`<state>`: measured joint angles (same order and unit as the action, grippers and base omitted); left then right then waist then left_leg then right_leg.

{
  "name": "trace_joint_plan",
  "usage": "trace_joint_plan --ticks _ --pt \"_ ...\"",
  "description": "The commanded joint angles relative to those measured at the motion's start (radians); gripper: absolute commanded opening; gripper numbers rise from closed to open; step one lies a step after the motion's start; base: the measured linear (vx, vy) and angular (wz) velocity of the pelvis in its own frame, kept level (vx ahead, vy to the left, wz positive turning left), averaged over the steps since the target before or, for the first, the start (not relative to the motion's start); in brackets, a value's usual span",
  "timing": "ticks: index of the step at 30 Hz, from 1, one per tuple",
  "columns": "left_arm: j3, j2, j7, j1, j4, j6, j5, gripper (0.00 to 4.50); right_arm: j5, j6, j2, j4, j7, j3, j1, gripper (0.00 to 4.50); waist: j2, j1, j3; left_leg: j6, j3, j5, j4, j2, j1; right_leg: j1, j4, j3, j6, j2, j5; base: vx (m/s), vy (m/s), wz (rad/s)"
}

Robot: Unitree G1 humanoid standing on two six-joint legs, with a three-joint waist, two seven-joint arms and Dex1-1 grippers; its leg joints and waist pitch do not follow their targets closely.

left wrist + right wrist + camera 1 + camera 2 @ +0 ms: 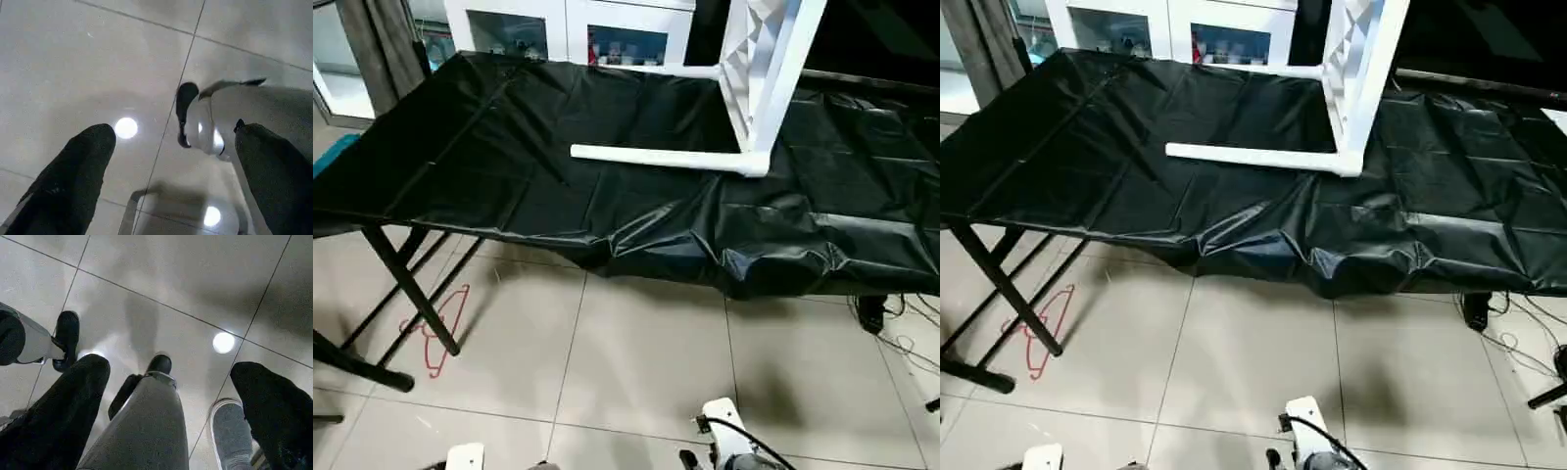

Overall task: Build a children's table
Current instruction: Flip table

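- Left gripper (171,171): black fingers (68,181) spread wide, nothing between them, aimed down at the tiled floor (636,362).
- Right gripper (171,406): jaws likewise wide apart and empty, over the same floor.
- Children's table (754,88): white plastic, lying tipped on its side on the tabletop, which is draped in a black sheet (607,196), well apart from both grippers. One tubular leg (656,155) stretches along the sheet toward the left; a second leg (675,70) shows behind.
- Handling, by judgement: hollow plastic, likely light and stiff, smooth enough to slip.
- Best hold, by judgement: across the near leg's tube, mid-length, or at the rim beside the corner.
- White cabinet (568,29): behind, not part of the job.
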<state>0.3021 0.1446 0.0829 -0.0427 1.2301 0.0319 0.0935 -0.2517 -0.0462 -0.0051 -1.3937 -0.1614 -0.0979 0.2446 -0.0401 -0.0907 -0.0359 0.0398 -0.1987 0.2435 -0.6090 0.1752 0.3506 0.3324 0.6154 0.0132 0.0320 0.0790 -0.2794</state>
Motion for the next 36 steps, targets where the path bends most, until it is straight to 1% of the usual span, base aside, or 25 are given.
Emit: trace_joint_plan --ticks 1,3,6,7,8,9,10,11,12,13,14,15,16,19,21,24,26,27,28,29,31,32,33,35,36 --pt "-0.164 0.022 0.139 -0.214 -0.036 0.057 0.094 4.44 -0.012 0.000 -0.008 0.002 0.010 0.001 0.000 4.50 0.006 0.005 0.028 -0.084 0.035 0.076 0.094 0.082 -0.019 0.003 -0.055 -0.034 -0.273 0.090 0.172 0.000 0.000 0.00" --pt "-0.164 0.018 0.140 -0.213 -0.036 0.058 0.094 4.44 -0.012 -0.004 -0.009 0.003 0.014 0.000 0.000 4.50 0.005 0.006 0.028 -0.088 0.035 0.069 0.094 0.082 -0.017 0.002 -0.054 -0.033 -0.274 0.090 0.184 0.000 0.000 0.00" --pt "-0.163 0.014 0.140 -0.213 -0.034 0.059 0.091 4.44 -0.013 -0.006 -0.009 0.003 0.016 -0.001 0.000 4.50 0.003 0.008 0.028 -0.082 0.035 0.080 0.095 0.083 -0.018 0.001 -0.055 -0.033 -0.275 0.090 0.168 0.000 0.000 0.00" --pt "-0.162 0.013 0.139 -0.214 -0.032 0.059 0.090 4.44 -0.006 -0.010 -0.009 0.009 0.005 0.000 0.017 4.50 0.001 0.009 0.028 -0.083 0.034 0.077 0.094 0.082 -0.017 0.001 -0.055 -0.033 -0.275 0.090 0.174 0.000 0.000 0.00" --pt "-0.162 0.012 0.137 -0.215 -0.031 0.058 0.090 4.44 0.009 -0.010 -0.011 0.030 -0.022 0.004 0.047 4.50 0.002 0.010 0.029 -0.084 0.035 0.079 0.094 0.082 -0.018 0.001 -0.054 -0.032 -0.276 0.090 0.177 0.000 0.000 0.00" --pt "-0.163 0.011 0.136 -0.215 -0.031 0.059 0.091 4.44 0.022 -0.009 -0.013 0.050 -0.046 0.008 0.069 4.50 0.000 0.017 0.031 -0.087 0.039 0.059 0.095 0.081 -0.009 -0.006 -0.049 -0.031 -0.274 0.091 0.197 0.000 0.000 0.00" --pt "-0.161 0.010 0.135 -0.216 -0.029 0.061 0.088 4.44 0.030 -0.007 -0.015 0.067 -0.063 0.012 0.084 4.50 0.000 0.019 0.031 -0.090 0.038 0.060 0.094 0.081 -0.011 -0.005 -0.050 -0.030 -0.273 0.089 0.202 0.000 0.000 0.00" --pt "-0.161 0.010 0.135 -0.216 -0.029 0.061 0.088 4.44 0.030 -0.007 -0.015 0.067 -0.063 0.012 0.084 4.50 -0.005 0.024 0.032 -0.096 0.038 0.060 0.093 0.082 -0.013 -0.003 -0.049 -0.031 -0.278 0.091 0.214 0.000 0.000 0.00" --pt "-0.159 0.009 0.132 -0.218 -0.027 0.064 0.084 4.44 0.031 -0.006 -0.017 0.077 -0.073 0.016 0.090 4.50 -0.007 0.027 0.031 -0.101 0.036 0.062 0.092 0.082 -0.014 -0.001 -0.050 -0.031 -0.283 0.090 0.215 0.000 0.000 0.00" --pt "-0.159 0.008 0.132 -0.219 -0.025 0.065 0.083 4.44 0.030 -0.006 -0.017 0.076 -0.072 0.016 0.090 4.50 -0.006 0.026 0.032 -0.102 0.035 0.052 0.089 0.082 -0.017 0.001 -0.049 -0.032 -0.288 0.090 0.225 0.000 0.000 0.00" --pt "-0.159 0.008 0.132 -0.219 -0.025 0.065 0.083 4.44 0.030 -0.006 -0.017 0.076 -0.072 0.016 0.091 4.50 -0.005 0.025 0.033 -0.104 0.035 0.042 0.088 0.082 -0.018 0.000 -0.047 -0.031 -0.290 0.089 0.238 0.000 0.000 0.00" --pt "-0.162 0.008 0.132 -0.221 -0.024 0.065 0.083 4.44 0.028 -0.008 -0.018 0.073 -0.071 0.016 0.091 4.50 -0.010 0.023 0.034 -0.107 0.032 0.023 0.085 0.081 -0.021 0.002 -0.045 -0.031 -0.296 0.087 0.264 0.000 0.000 0.00" --pt "-0.162 0.008 0.132 -0.221 -0.024 0.065 0.083 4.44 0.028 -0.008 -0.018 0.073 -0.071 0.016 0.091 4.50 -0.008 0.022 0.034 -0.109 0.032 0.014 0.085 0.081 -0.021 0.001 -0.043 -0.030 -0.299 0.087 0.276 0.000 0.000 0.00" --pt "-0.163 0.005 0.132 -0.222 -0.025 0.067 0.078 4.44 0.029 -0.008 -0.022 0.070 -0.073 0.017 0.094 4.50 -0.014 0.017 0.037 -0.121 0.032 -0.015 0.082 0.079 -0.019 -0.003 -0.039 -0.029 -0.304 0.087 0.313 0.000 0.000 0.00" --pt "-0.162 0.004 0.132 -0.222 -0.026 0.068 0.074 4.44 0.035 -0.009 -0.026 0.069 -0.076 0.019 0.096 4.50 -0.014 0.016 0.035 -0.121 0.032 0.003 0.084 0.081 -0.020 -0.002 -0.042 -0.029 -0.307 0.088 0.288 0.000 0.000 0.00" --pt "-0.159 0.002 0.129 -0.221 -0.026 0.071 0.069 4.44 0.041 -0.010 -0.032 0.068 -0.080 0.019 0.094 4.50 -0.014 0.016 0.033 -0.111 0.032 0.028 0.086 0.082 -0.020 -0.001 -0.045 -0.030 -0.308 0.088 0.250 0.000 0.000 0.00" --pt "-0.143 -0.003 0.129 -0.221 -0.034 0.097 0.050 4.44 0.053 -0.026 -0.036 0.070 -0.092 0.011 0.089 4.50 -0.014 0.017 0.031 -0.101 0.032 0.047 0.088 0.082 -0.019 0.000 -0.046 -0.032 -0.307 0.088 0.230 0.000 0.000 0.00" --pt "-0.133 -0.004 0.132 -0.224 -0.044 0.119 0.038 4.44 0.058 -0.038 -0.037 0.071 -0.094 0.006 0.088 4.50 -0.012 0.015 0.032 -0.098 0.033 0.053 0.088 0.082 -0.018 -0.001 -0.046 -0.033 -0.307 0.090 0.228 0.000 0.000 0.00" --pt "-0.133 -0.004 0.132 -0.224 -0.044 0.119 0.038 4.44 0.058 -0.038 -0.037 0.071 -0.094 0.006 0.088 4.50 -0.015 0.014 0.033 -0.096 0.032 0.055 0.087 0.082 -0.018 0.000 -0.045 -0.034 -0.307 0.090 0.234 0.000 0.000 0.00" --pt "-0.114 -0.007 0.137 -0.231 -0.069 0.152 0.014 4.44 0.068 -0.056 -0.033 0.075 -0.094 -0.002 0.094 4.50 -0.015 0.014 0.033 -0.096 0.032 0.055 0.087 0.082 -0.018 0.000 -0.045 -0.034 -0.307 0.090 0.234 0.000 0.000 0.00" --pt "-0.097 -0.015 0.149 -0.230 -0.110 0.181 -0.015 4.44 0.075 -0.080 -0.030 0.088 -0.096 -0.003 0.107 4.50 -0.009 0.011 0.035 -0.100 0.031 0.040 0.083 0.080 -0.016 0.001 -0.040 -0.034 -0.313 0.087 0.273 0.000 0.000 0.00" --pt "-0.097 -0.015 0.149 -0.230 -0.110 0.181 -0.015 4.44 0.075 -0.080 -0.030 0.088 -0.096 -0.003 0.107 4.50 -0.011 0.010 0.034 -0.101 0.030 0.042 0.083 0.081 -0.015 0.001 -0.040 -0.033 -0.315 0.088 0.274 0.000 0.000 0.00" --pt "-0.096 -0.020 0.159 -0.219 -0.149 0.200 -0.028 4.44 0.087 -0.110 -0.030 0.104 -0.105 -0.010 0.113 4.50 -0.010 0.009 0.034 -0.102 0.030 0.051 0.083 0.082 -0.014 0.001 -0.041 -0.033 -0.316 0.089 0.271 0.000 0.000 0.00" --pt "-0.098 -0.023 0.165 -0.210 -0.173 0.212 -0.036 4.44 0.095 -0.131 -0.030 0.115 -0.112 -0.015 0.115 4.50 -0.008 0.009 0.034 -0.102 0.031 0.050 0.084 0.081 -0.013 0.001 -0.039 -0.033 -0.314 0.087 0.271 0.000 0.000 0.00" --pt "-0.120 -0.025 0.177 -0.173 -0.242 0.237 -0.031 4.44 0.118 -0.171 -0.038 0.146 -0.144 -0.026 0.117 4.50 -0.006 0.008 0.035 -0.104 0.031 0.054 0.083 0.085 -0.013 -0.001 -0.038 -0.033 -0.314 0.089 0.280 0.000 0.000 0.00"
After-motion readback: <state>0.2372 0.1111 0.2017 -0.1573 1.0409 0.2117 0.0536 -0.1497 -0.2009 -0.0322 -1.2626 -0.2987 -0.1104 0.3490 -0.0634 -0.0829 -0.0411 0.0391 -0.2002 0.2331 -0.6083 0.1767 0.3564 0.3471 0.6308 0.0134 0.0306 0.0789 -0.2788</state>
